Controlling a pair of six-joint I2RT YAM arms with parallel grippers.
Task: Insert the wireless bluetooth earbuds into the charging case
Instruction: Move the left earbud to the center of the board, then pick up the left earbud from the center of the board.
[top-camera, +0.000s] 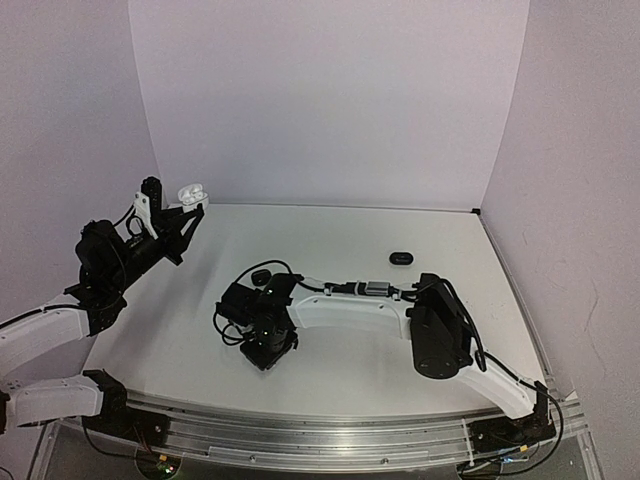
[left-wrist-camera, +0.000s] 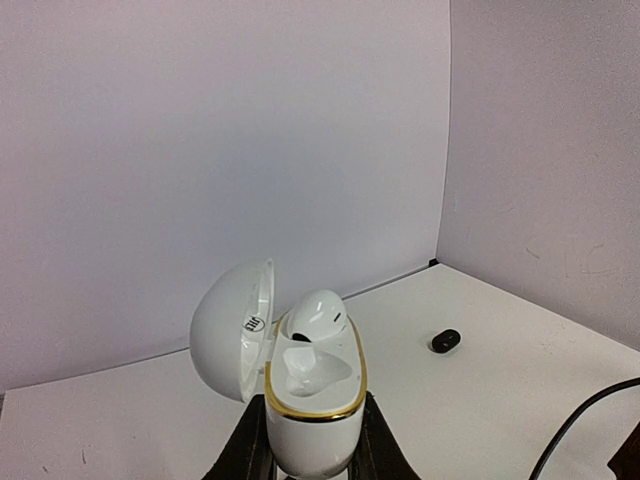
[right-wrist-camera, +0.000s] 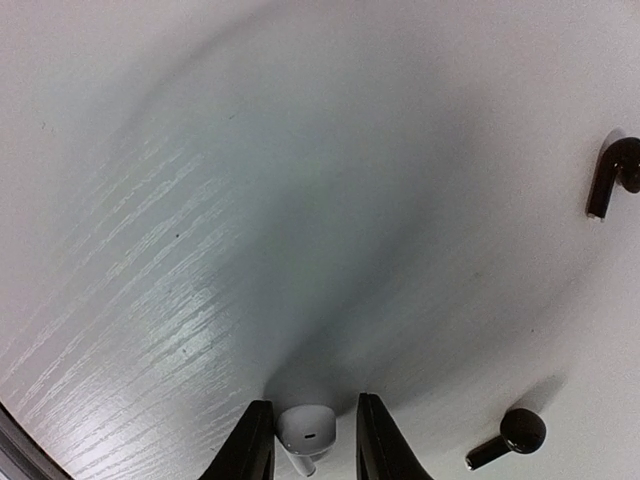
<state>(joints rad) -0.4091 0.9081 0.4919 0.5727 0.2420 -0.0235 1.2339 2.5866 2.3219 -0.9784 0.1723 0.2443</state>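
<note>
My left gripper (top-camera: 188, 203) is raised at the back left, shut on an open white charging case (left-wrist-camera: 312, 420) with a gold rim. One white earbud (left-wrist-camera: 317, 315) sits in the case's far slot and the near slot is empty; the case also shows in the top view (top-camera: 192, 190). My right gripper (right-wrist-camera: 312, 447) points down at the table, jaws open around a second white earbud (right-wrist-camera: 306, 428). That bud touches the left finger, with a gap to the right finger. Two black earbuds (right-wrist-camera: 612, 175) (right-wrist-camera: 508, 437) lie to its right.
A small black case (top-camera: 401, 258) lies on the white table (top-camera: 482, 327) at the back right; it also shows in the left wrist view (left-wrist-camera: 446, 340). A black cable loops beside my right gripper's wrist (top-camera: 232, 318). White walls close in the back and sides.
</note>
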